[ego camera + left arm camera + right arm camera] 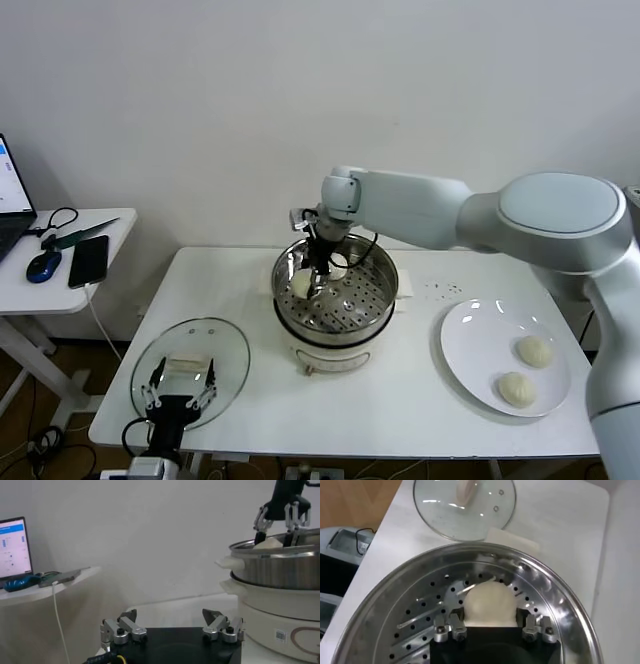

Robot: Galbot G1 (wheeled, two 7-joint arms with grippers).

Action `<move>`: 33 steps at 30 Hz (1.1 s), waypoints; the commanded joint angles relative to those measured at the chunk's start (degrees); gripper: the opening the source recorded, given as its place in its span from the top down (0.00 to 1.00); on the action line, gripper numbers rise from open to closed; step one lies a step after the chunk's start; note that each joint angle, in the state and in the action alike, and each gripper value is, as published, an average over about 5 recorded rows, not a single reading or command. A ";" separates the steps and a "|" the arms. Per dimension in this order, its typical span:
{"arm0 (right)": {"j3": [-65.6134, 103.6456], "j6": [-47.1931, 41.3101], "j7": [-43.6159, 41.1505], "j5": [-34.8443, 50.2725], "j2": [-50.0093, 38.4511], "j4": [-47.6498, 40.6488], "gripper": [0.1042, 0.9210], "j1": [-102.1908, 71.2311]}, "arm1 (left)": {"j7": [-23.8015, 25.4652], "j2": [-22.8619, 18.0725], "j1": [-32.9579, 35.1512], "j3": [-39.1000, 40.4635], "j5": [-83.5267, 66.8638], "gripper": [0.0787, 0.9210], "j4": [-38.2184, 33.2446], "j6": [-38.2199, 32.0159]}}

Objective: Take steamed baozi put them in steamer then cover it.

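Baozi [488, 604], smooth cream-white dome: we are pinching it in the right tool [492, 630] over the steamer [335, 290] tray; left tool [180, 385] is idling spread above the cover [190, 370].

My workspace is evenly, brightly lit with soft shadows. Highlights glint off the steamer [336, 297] rim and the cover [465, 505]. My left wrist view looks dimmer, its laptop screen [12, 547] glowing brightly.
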 commanded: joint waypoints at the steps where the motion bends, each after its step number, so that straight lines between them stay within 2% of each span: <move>1: 0.07 -0.16 0.46 -1.04 2.59 -2.16 0.32 -2.69 | -0.01 0.03 0.03 0.00 -0.04 0.12 0.20 0.00; 5: 0.25 -0.42 0.46 -1.40 2.13 -1.97 0.28 -2.32 | -0.02 0.02 0.04 0.00 -0.02 0.12 0.18 0.00; 9: 1.38 -0.84 0.34 -1.19 0.45 -0.54 0.19 -1.25 | -0.03 -0.01 0.01 0.03 0.02 0.12 0.17 0.02; 12: 1.71 -0.84 -0.36 -0.91 -2.22 1.95 0.13 1.51 | -0.07 -0.01 -0.03 0.05 0.04 0.12 0.18 0.03; 15: 1.45 -0.46 -1.50 -0.82 -6.10 5.30 0.12 5.24 | -0.11 0.01 -0.10 0.08 0.05 0.12 0.20 0.04; 24: -3.82 1.32 -4.66 -1.73 -27.44 21.85 0.12 17.40 | -0.19 -0.06 -0.08 0.17 0.10 0.12 0.00 0.12; 33: -6.68 2.69 -6.39 -14.83 -50.03 34.12 0.12 17.44 | -0.19 -0.20 -0.27 0.17 0.30 0.12 -0.26 0.49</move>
